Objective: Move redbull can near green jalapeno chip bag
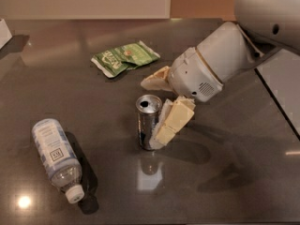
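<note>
The redbull can (147,122), slim and silver with a pull-tab top, stands upright in the middle of the dark table (225,182). The green jalapeno chip bag (124,58) lies flat farther back, to the can's upper left and well apart from it. My gripper (149,113) has come in from the right and is open, its cream fingers spread wide. The near finger (171,123) rests against the can's right side. The far finger (154,80) sits behind the can, apart from it. The can stands between the two.
A clear plastic bottle (56,156) with a white label lies on its side at the front left, cap toward the front. A white object (3,32) sits at the far left edge. The table's right edge (276,97) runs beside my arm.
</note>
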`<action>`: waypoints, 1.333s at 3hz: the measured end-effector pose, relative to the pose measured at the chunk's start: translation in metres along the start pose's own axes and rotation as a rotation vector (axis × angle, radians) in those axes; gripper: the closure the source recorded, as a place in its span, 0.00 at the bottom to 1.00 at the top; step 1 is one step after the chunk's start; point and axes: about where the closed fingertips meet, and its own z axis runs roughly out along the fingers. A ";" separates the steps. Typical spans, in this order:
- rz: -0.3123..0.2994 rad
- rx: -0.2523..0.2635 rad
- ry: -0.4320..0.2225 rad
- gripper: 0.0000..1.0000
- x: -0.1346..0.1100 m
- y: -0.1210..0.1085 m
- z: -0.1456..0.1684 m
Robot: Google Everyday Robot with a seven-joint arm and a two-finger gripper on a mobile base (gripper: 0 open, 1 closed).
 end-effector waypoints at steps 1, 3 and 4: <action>-0.004 0.002 -0.012 0.44 0.001 -0.005 -0.002; 0.020 0.052 -0.004 0.91 -0.001 -0.035 -0.014; 0.058 0.124 0.003 1.00 -0.004 -0.080 -0.025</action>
